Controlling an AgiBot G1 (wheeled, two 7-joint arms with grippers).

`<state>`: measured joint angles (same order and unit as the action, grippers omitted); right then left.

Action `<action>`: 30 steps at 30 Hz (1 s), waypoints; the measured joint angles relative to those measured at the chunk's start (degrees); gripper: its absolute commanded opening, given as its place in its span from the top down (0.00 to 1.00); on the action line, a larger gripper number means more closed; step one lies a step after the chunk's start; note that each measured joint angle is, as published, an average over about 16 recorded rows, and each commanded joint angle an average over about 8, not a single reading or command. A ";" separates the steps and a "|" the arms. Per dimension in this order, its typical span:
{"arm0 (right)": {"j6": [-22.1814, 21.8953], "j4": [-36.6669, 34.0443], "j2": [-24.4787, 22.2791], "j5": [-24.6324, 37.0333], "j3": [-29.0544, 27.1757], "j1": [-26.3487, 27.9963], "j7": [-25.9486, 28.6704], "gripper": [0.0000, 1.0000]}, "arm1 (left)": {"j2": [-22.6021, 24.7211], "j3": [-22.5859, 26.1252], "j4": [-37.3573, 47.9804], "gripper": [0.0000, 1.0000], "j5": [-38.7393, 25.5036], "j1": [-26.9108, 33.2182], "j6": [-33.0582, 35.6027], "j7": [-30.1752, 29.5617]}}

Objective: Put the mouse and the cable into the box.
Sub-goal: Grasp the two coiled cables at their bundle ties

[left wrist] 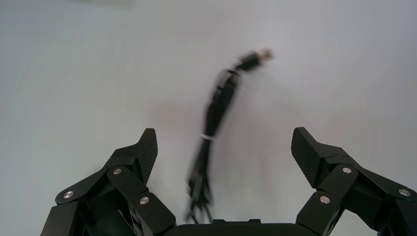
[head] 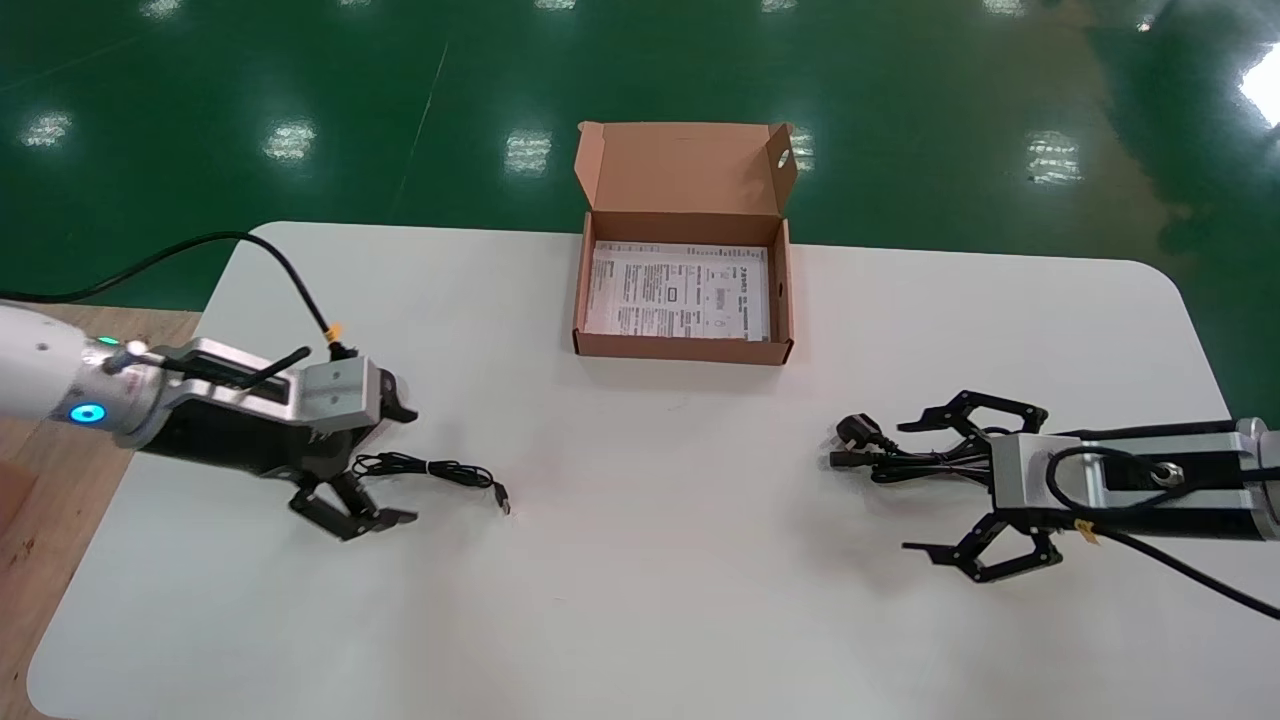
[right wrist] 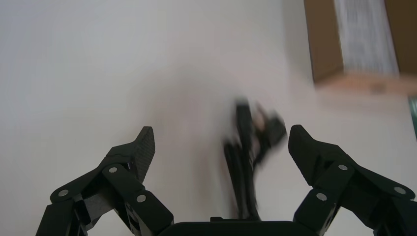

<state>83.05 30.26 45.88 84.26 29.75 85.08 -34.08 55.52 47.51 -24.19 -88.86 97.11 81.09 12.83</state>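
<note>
At the far edge of the bench (head: 640,560), near its middle, the cardboard box (head: 683,348) stands with its lid raised. Only a printed sheet (head: 680,290) lies flat on its floor.

Near the left edge, the left gripper (head: 395,465) sits low with its jaws spread wide and holds nothing. A thin cable (head: 430,467), loosely bundled and ending in a small connector, lies on the bench between the jaws, with its free end trailing toward the bench's centre.

Near the right edge, the right gripper (head: 908,487) is likewise spread and empty. A bundled power cord (head: 880,455) lies between its jaws, plug end pointing toward the centre. No mouse is visible in any view.

Status, as judged: nothing is packed, and both arms are set for a pick.

Risks:
- The thin cable lies flat against the bench. A closure made too high would likely pinch a single strand, or miss, and the bundle could then unravel when lifted.
- The trailing connector end could drag or catch on the box wall during transfer.
- The power cord sits nearer one finger than the other. An off-centre closure may push it aside rather than capture it.
- If both arms approach the box together, they risk crowding its narrow opening.
</note>
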 measured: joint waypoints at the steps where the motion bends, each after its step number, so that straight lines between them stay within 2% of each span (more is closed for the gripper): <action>1: -0.84 -1.86 0.54 0.94 0.38 0.76 -1.02 0.00 | 0.82 -0.02 2.16 0.00 -0.14 0.23 -0.89 1.36; 10: -7.51 -14.23 4.35 5.74 2.15 5.39 -7.20 0.00 | 5.58 -0.29 14.95 0.00 -0.41 1.41 -5.84 11.14; 20: -10.02 -21.10 7.63 6.90 2.77 7.04 -11.17 0.00 | 6.62 -0.15 20.81 0.00 -0.68 1.99 -6.94 16.61; 21: -10.16 -21.54 7.90 7.00 2.83 7.13 -11.47 0.01 | 6.67 -0.11 21.12 0.00 -0.74 2.04 -7.08 16.94; 22: -10.29 -21.90 8.14 7.09 2.89 7.22 -11.75 0.08 | 6.72 -0.08 21.38 0.00 -0.79 2.09 -7.22 17.22; 23: -10.41 -22.23 8.36 7.19 2.95 7.29 -12.00 0.16 | 6.77 -0.04 21.60 0.08 -0.85 2.14 -7.36 17.47; 29: -10.89 -23.27 9.16 7.62 3.22 7.65 -12.99 0.89 | 7.07 0.13 22.24 0.83 -1.13 2.37 -8.18 18.39; 30: -10.92 -23.33 9.22 7.67 3.25 7.68 -13.07 0.96 | 7.11 0.15 22.27 0.95 -1.18 2.40 -8.28 18.47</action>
<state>72.13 6.93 55.09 91.93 33.00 92.76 -47.15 62.63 47.66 -1.92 -90.04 99.51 72.81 31.30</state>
